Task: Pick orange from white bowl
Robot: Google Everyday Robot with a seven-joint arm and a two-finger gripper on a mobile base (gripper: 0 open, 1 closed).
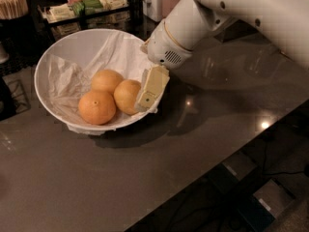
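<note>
Approach step: the gripper (146, 99) hangs over the white bowl's (77, 45) rim, jaws just beside the orange (125, 96), spread wide open; next they must straddle the orange and close

The gripper (150, 88) is angled downward and leftward, directly beneath the rounded white wrist (178, 35). The forearm (256, 13) extends up and right of it.
</note>
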